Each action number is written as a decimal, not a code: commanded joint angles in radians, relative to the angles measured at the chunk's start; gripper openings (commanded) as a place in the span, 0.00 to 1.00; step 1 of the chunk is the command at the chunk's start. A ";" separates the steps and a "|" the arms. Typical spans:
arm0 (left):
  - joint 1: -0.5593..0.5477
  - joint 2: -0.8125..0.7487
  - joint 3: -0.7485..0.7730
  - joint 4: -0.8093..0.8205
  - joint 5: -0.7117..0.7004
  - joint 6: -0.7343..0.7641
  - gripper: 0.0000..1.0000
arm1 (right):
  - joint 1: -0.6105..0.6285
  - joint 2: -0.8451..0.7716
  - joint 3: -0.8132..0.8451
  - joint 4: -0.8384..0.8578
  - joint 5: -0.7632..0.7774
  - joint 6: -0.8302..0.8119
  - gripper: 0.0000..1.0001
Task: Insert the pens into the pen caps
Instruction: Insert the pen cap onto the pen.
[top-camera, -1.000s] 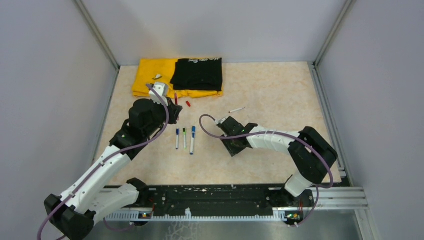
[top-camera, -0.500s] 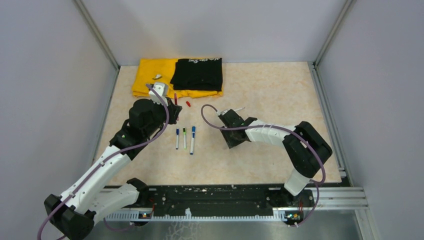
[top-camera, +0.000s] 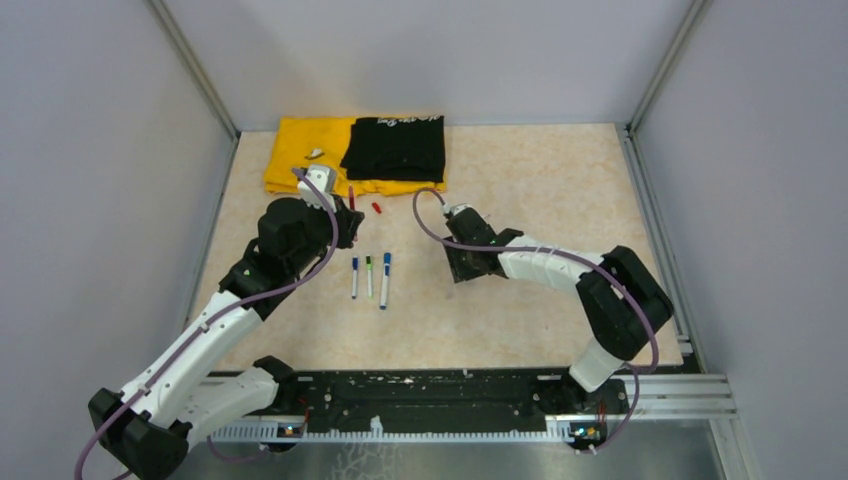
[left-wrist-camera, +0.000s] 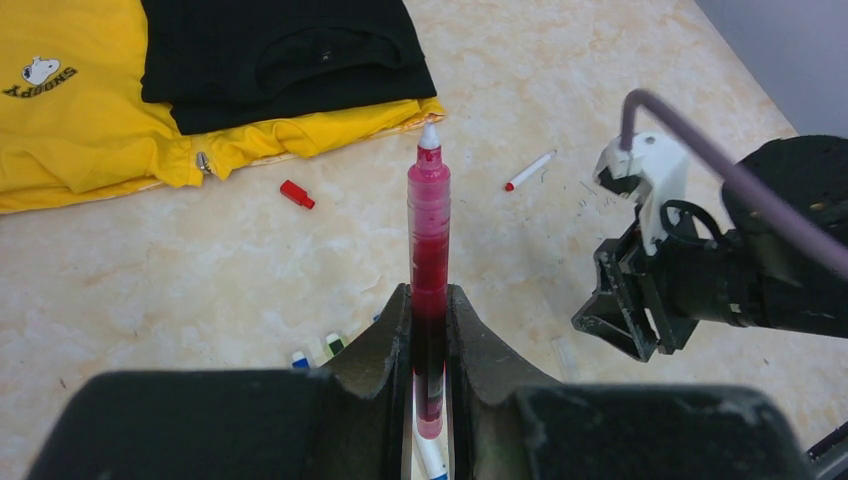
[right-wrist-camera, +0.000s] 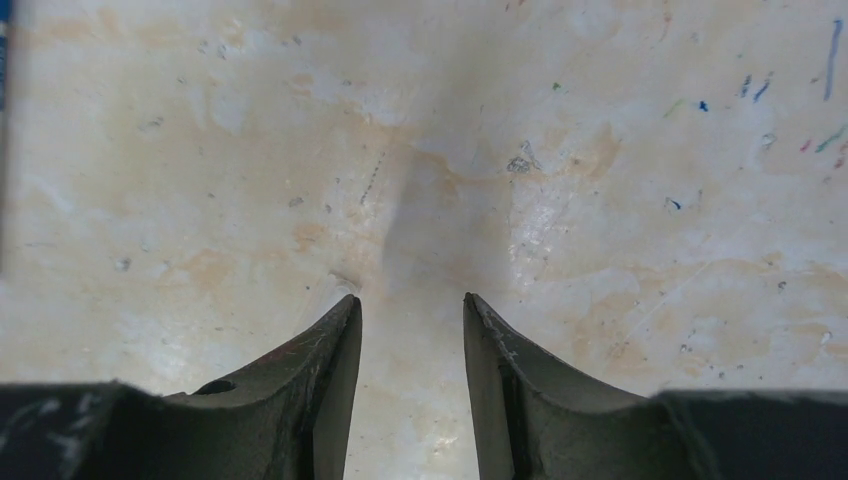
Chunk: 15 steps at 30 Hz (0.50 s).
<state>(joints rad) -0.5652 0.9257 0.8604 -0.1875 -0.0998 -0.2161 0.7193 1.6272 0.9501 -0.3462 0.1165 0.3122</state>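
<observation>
The red pen (left-wrist-camera: 429, 230) stands in the middle of the left wrist view. Its barrel is clamped in the left gripper (left-wrist-camera: 429, 305) and its white tip points away toward the upper part of the frame, without a cap. The two fingers (left-wrist-camera: 390, 335) press on the lower part of the barrel from both sides, so the opening is narrow.

A small red cap (left-wrist-camera: 297, 194) lies on the table (left-wrist-camera: 150, 260) to the upper left of the pen, apart from it. A white pen (left-wrist-camera: 529, 170) with a red end lies to the upper right. In the top view, three pens (top-camera: 369, 277) lie side by side near the centre, just below the left gripper (top-camera: 345, 213).

The right gripper (right-wrist-camera: 410, 310) hangs over bare table (right-wrist-camera: 420, 150) right of centre in the top view. Its jaws are partly open and hold nothing.

A yellow cloth (top-camera: 300, 155) and a black cloth (top-camera: 395, 148) lie at the upper left of the table.
</observation>
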 joint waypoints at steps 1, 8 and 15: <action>0.000 -0.002 0.007 0.021 0.018 -0.005 0.00 | -0.002 -0.138 0.016 0.003 0.045 0.153 0.41; -0.001 -0.004 -0.006 0.025 0.014 -0.006 0.00 | 0.065 -0.131 0.012 -0.057 0.069 0.404 0.36; 0.000 -0.013 -0.010 0.024 0.016 -0.009 0.00 | 0.130 -0.048 0.045 -0.104 0.162 0.499 0.38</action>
<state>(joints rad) -0.5652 0.9257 0.8593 -0.1875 -0.0990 -0.2165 0.8265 1.5444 0.9493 -0.4183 0.2047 0.7219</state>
